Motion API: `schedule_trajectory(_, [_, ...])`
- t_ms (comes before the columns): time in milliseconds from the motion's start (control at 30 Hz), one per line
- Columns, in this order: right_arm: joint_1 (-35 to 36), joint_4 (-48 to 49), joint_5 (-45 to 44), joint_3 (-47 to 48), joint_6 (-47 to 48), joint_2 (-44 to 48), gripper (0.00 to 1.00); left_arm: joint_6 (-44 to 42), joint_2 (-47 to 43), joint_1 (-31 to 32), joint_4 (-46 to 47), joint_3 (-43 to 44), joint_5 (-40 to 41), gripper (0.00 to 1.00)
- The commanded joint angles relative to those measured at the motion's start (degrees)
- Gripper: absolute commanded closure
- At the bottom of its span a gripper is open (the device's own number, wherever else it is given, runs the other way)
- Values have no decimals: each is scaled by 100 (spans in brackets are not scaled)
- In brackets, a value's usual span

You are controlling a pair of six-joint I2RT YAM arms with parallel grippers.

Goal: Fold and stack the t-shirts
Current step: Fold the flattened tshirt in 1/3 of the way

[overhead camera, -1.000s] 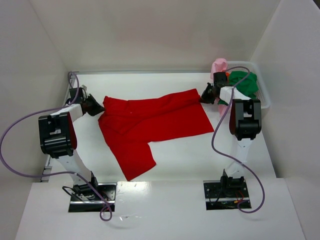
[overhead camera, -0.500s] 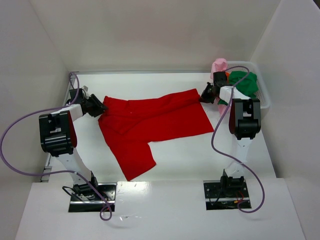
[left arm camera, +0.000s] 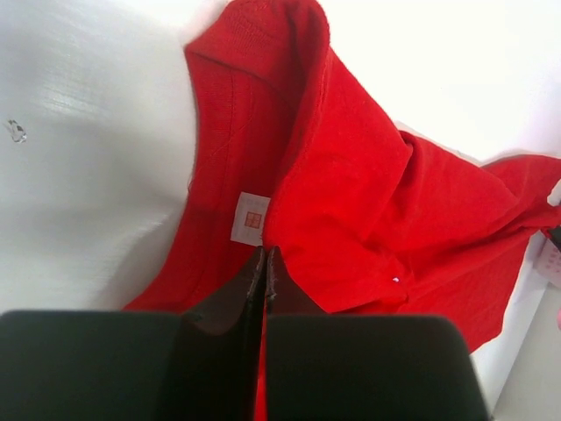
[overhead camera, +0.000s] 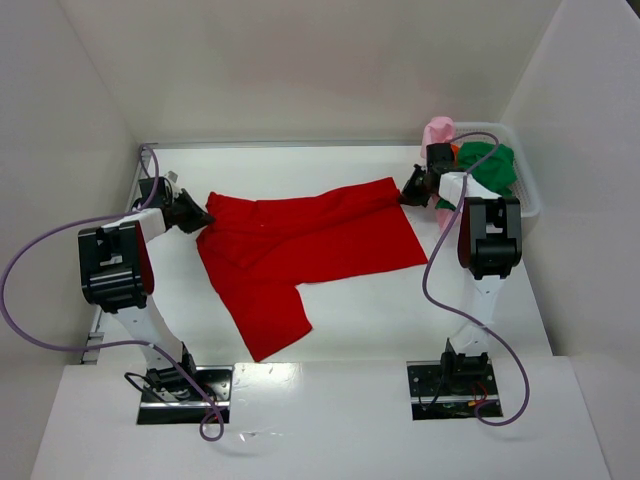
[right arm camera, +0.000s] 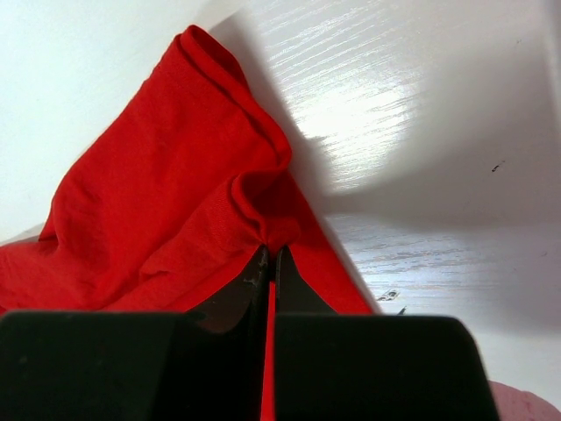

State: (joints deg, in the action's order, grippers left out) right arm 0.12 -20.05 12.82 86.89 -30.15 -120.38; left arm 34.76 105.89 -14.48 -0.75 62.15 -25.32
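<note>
Moved since a second ago: only your left tool (overhead camera: 203,217), which has edged a little rightward against the cloth; all else is unchanged.

- Left tool: clenched on the red shirt (overhead camera: 300,240) at its collar end, pinching the neckline just below the white label (left arm camera: 250,217).
- Red shirt: spread across the middle of the worktop (overhead camera: 350,330), one part trailing toward you. Soft, light and limp; expect it to sag, crease and drag rather than hold shape. Take it by the edges and corners and keep it taut between both tools.
- Right tool (overhead camera: 408,192): clenched on the shirt's far right corner, cloth bunched at the tips.
- Basket (overhead camera: 530,200), far right corner: holds the pink shirt (overhead camera: 437,131), orange shirt (overhead camera: 457,150) and green shirt (overhead camera: 490,165), heaped and unfolded.
</note>
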Motion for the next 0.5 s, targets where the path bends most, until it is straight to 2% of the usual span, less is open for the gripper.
schedule_trajectory(0, [-21, 125, -122, 275, 1, -47, 100, -57, 73, -29, 172, 201, -122, 100])
schedule_trajectory(200, [-21, 63, -244, 530, 1, -47, 100, -171, 20, -29, 50, 490, 71, 100])
schedule_trajectory(467, [-74, -51, -298, 1207, 1, -267, 100, -172, 73, -379, -127, 1194, 71, 100])
